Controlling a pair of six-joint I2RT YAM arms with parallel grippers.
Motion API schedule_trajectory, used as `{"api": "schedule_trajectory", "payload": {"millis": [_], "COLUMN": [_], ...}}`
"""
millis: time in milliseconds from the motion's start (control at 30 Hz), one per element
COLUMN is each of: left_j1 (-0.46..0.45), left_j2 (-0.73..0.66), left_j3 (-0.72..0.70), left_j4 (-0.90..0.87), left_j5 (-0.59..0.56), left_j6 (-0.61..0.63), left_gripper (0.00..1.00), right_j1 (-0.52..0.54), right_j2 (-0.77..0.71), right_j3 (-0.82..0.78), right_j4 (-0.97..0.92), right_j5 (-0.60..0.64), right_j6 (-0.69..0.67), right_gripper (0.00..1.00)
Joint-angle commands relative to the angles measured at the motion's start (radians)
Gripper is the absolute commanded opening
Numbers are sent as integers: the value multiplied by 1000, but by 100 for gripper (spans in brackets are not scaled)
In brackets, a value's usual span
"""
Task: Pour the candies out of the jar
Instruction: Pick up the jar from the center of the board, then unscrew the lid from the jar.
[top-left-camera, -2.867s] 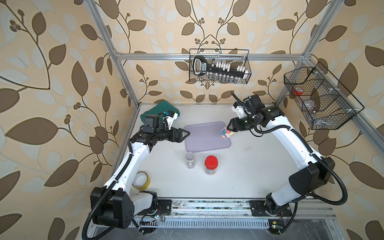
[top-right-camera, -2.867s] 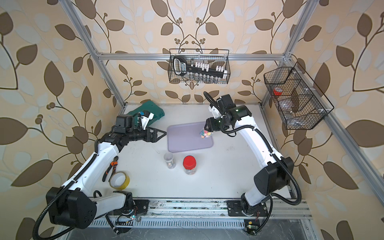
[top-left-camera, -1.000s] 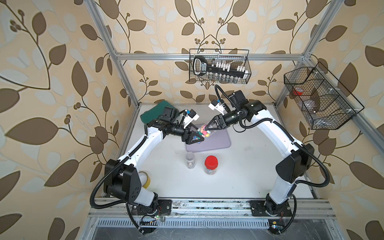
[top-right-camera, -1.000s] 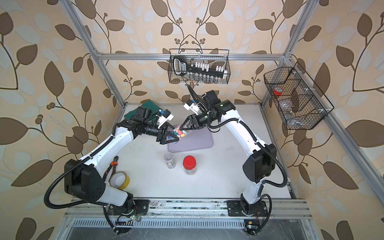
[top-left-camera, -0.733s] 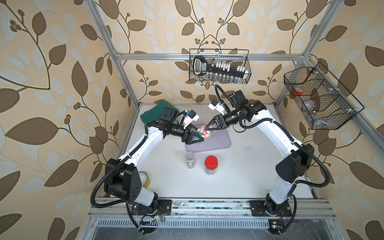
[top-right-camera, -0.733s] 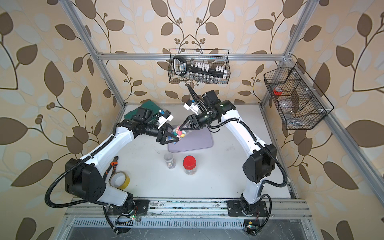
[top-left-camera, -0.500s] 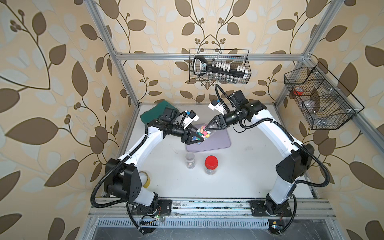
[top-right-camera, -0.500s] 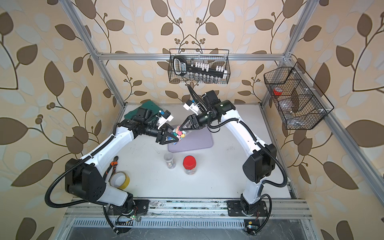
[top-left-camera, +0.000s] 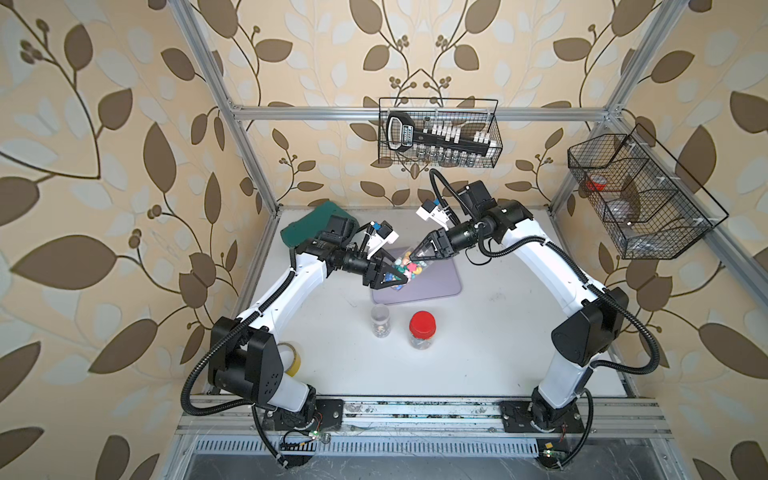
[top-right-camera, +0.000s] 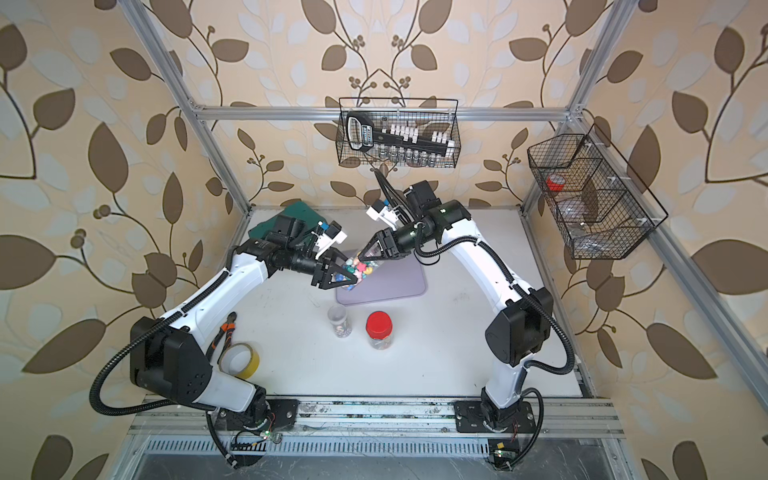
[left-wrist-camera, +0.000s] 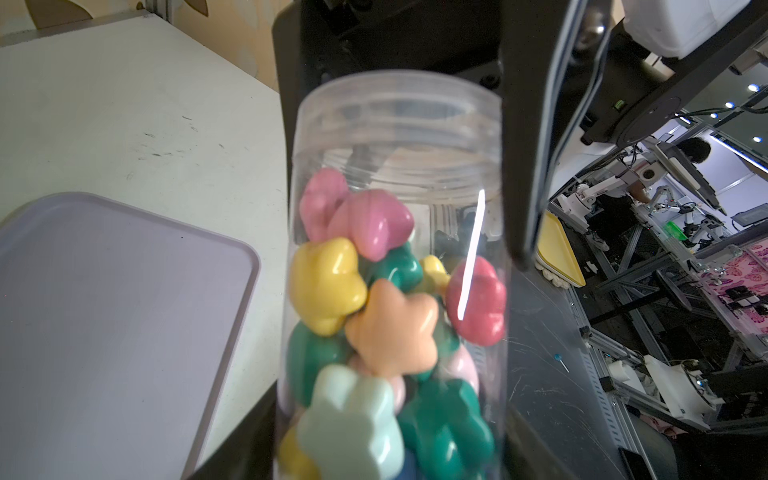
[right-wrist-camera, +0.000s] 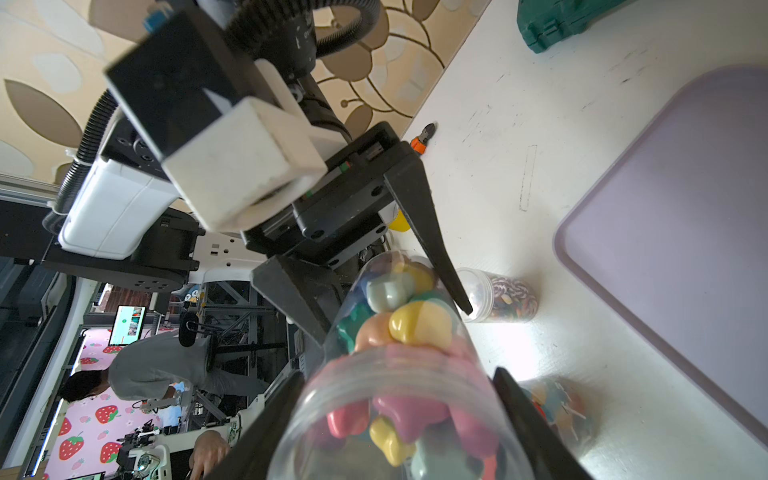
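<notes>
Leaf-patterned walls are seen around the white table (top-left-camera: 478, 345), and over its far middle a clear jar (left-wrist-camera: 395, 137) is held in the air, more or less on its side, above the left edge of a lilac tray (top-left-camera: 440, 278). The lid is off. The candies (left-wrist-camera: 390, 332), pastel flower shapes in pink, yellow, green and peach, are all inside, packed toward the base.

The mouth end is clamped by the right gripper (top-left-camera: 417, 259), one jaw on each side of the threaded neck. The base end is flanked by the left gripper (top-left-camera: 394, 279), its jaws looking pressed against the wall, so a hand-over is judged to be in progress.

For this to be done well, the left grasp should be proven firm before the right one is let go, or the jar could be dropped. The mouth should then be brought over the tray's middle and tipped down slowly, so that nothing is bounced over the low rim toward the small open jar (top-left-camera: 380, 322) and the red-lidded jar (top-left-camera: 422, 330) nearby.
</notes>
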Motion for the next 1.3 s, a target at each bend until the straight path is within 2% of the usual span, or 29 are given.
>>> {"api": "schedule_trajectory", "payload": {"millis": [0,300,433,500,700,733,767,933,1100,1167,1267], "left_j1": [-12,-12,-14,-14,-23,-24,-25,-26,-26,-26,-26], "left_j2": [-2,0,-2,-2,-15,-20,-24,-28,-66,-73,-81], "left_j3": [19,19,19,19,14,11,12,18,20,21,29], "left_j4": [-25,-29,-28,-29,-18,-14,-13,-15,-8,-7,-13], "left_j5": [34,28,18,1,-85,-97,-110,-163,-208,-236,-270], "left_j6": [2,0,3,3,-3,-5,-5,1,0,0,6], "left_gripper": [61,61,61,61,62,62,62,62,62,62,62], "right_j1": [2,-1,-10,-17,-67,-79,-91,-135,-189,-211,-213], "right_j2": [3,-7,-17,-28,-131,-153,-173,-254,-228,-203,-163], "right_j3": [34,45,43,43,-73,-101,-125,-266,-286,-275,-200], "right_j4": [7,10,27,42,233,270,301,440,441,406,235], "right_j5": [-9,31,75,110,197,207,208,186,-10,-53,19], "right_j6": [-20,-14,8,28,143,164,179,254,242,237,122], "right_gripper": [66,78,85,85,91,95,99,99,99,99,99]}}
